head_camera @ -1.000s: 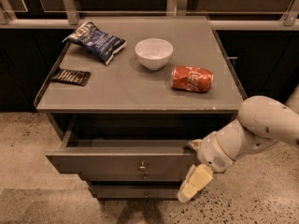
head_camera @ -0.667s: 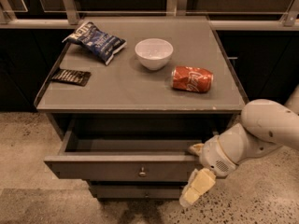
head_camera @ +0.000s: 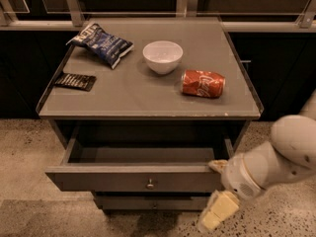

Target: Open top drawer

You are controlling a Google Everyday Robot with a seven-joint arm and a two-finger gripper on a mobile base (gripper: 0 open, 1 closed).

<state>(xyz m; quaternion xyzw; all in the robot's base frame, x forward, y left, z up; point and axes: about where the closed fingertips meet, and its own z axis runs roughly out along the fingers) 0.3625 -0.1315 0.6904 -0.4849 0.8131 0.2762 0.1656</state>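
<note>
The top drawer [head_camera: 113, 177] is a grey front with a small round metal knob [head_camera: 149, 183]. It stands pulled well out from under the table top, and its inside looks bare. My gripper [head_camera: 216, 189] is at the right end of the drawer front. It is open. One cream finger [head_camera: 217, 165] rests on the front's top edge and the other hangs below it. My white arm [head_camera: 276, 157] comes in from the right.
On the grey table top [head_camera: 148, 98] lie a blue chip bag [head_camera: 101, 43], a white bowl [head_camera: 162, 56], a red soda can on its side [head_camera: 203, 83] and a dark snack bar [head_camera: 75, 81]. A lower drawer front [head_camera: 148, 202] shows beneath. Speckled floor surrounds the table.
The top drawer has slid further out toward the camera. My gripper has moved with its right end, toward the camera.
</note>
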